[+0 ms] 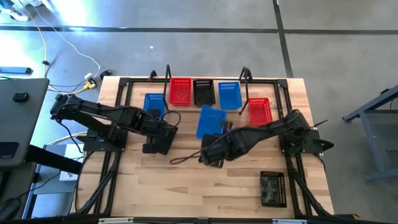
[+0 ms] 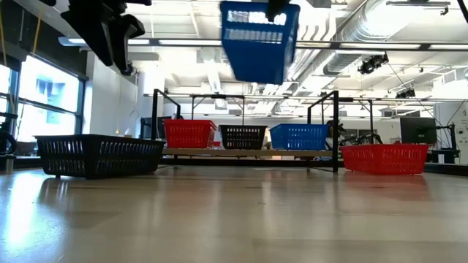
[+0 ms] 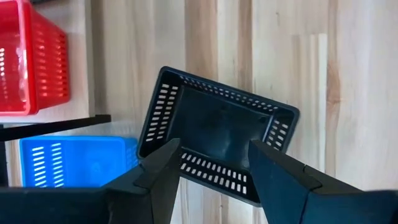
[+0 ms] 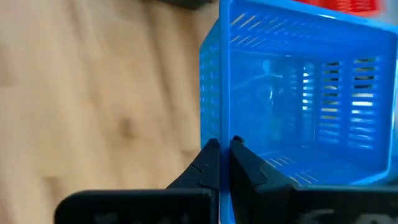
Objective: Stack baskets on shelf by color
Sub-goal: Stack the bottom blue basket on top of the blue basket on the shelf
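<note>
Pinching a blue basket's (image 4: 298, 93) wall, my right gripper (image 4: 222, 149) carries it aloft at frame centre. My left gripper (image 3: 214, 165) hangs spread over a black basket (image 3: 217, 134), grasping nothing. On the shelf (image 1: 217, 107), upper centre, sit one red, one black, one blue; stacking looks barely begun. Others lie scattered, the uprights (image 2: 335, 131) crowding my approach.

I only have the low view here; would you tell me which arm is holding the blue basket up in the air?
Observer: The right gripper has it, shut on one side wall of the blue basket.
Operator: Thank you. And what is the left arm doing?
Observer: The left gripper hangs open over a black basket that sits mouth-up on the tabletop.
</note>
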